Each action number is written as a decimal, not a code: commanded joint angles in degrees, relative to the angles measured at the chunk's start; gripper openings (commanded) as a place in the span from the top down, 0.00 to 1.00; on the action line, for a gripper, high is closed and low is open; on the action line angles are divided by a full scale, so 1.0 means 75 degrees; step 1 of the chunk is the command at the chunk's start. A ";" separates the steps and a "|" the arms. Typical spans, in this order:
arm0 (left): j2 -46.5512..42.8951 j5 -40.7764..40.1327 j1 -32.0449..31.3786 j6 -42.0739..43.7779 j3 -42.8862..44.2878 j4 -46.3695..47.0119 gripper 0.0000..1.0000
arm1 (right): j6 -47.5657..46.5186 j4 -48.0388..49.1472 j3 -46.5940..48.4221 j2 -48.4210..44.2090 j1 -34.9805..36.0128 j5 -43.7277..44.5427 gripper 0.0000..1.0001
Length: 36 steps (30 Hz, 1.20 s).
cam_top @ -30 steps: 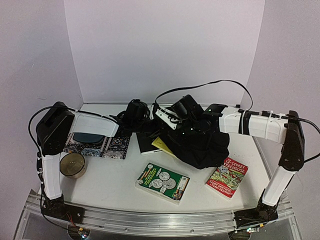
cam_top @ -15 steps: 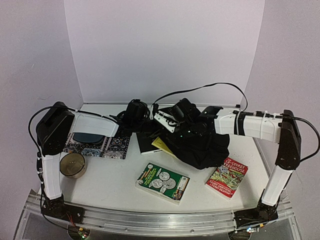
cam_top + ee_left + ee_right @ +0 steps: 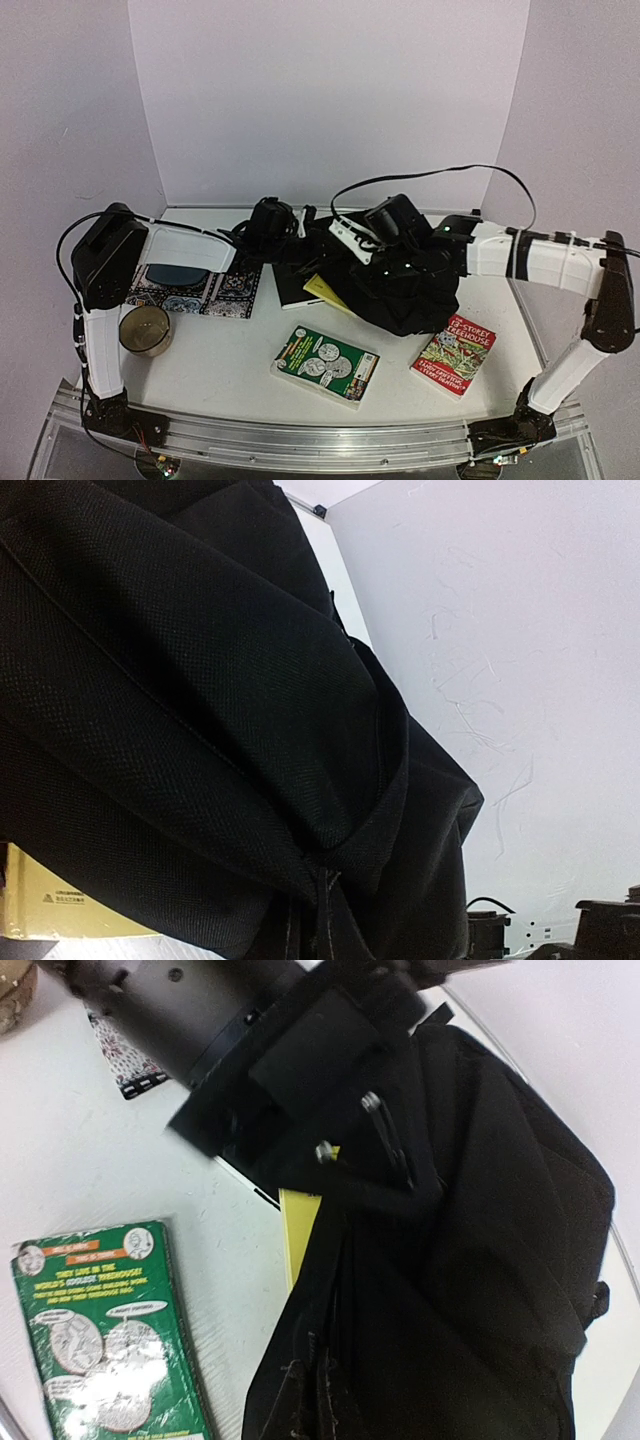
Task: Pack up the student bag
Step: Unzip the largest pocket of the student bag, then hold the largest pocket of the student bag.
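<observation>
student bag [image 3: 405, 290]: sits far-centre to right on the table [image 3: 230, 360], slumped in a low crumpled heap, not upright. Soft black coarse-weave fabric, deep overlapping folds, no stiff shape anywhere. Right wrist view shows a zipper track running down its near-left edge and a strap loop on its right side. Much bigger than any book here. Its left edge lies over a yellow flat item [image 3: 322, 290], which sits on a black notebook [image 3: 293, 287]. Red book [image 3: 453, 354] is just near of the bag on the right, green book [image 3: 325, 366] near of it toward centre, neither touching it. Left gripper [image 3: 297, 238]: at the bag's far-left corner, finger tips visible, closed together; fabric fills its wrist view and the folds converge to a pinch low in frame, so it reads as clamped on bag fabric. Right gripper [image 3: 335, 245]: over the bag's far-left top, jaws together; can't tell whether any fabric is caught between them.
</observation>
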 commanded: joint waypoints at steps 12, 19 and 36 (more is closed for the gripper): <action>0.1299 0.0788 0.1429 0.1627 0.0983 -0.0049 0.97 | 0.1517 -0.0025 -0.2529 -0.3116 0.0031 -0.0575 1.00; 0.1129 0.0681 0.1464 0.1987 0.1908 -0.1243 0.64 | 0.1684 0.1778 -0.2325 -0.2359 0.0035 -0.1478 1.00; -0.1454 0.0395 0.0505 -0.0321 -0.1040 -0.0725 0.22 | 0.0935 0.2917 -0.0362 0.0084 0.0062 -0.1882 1.00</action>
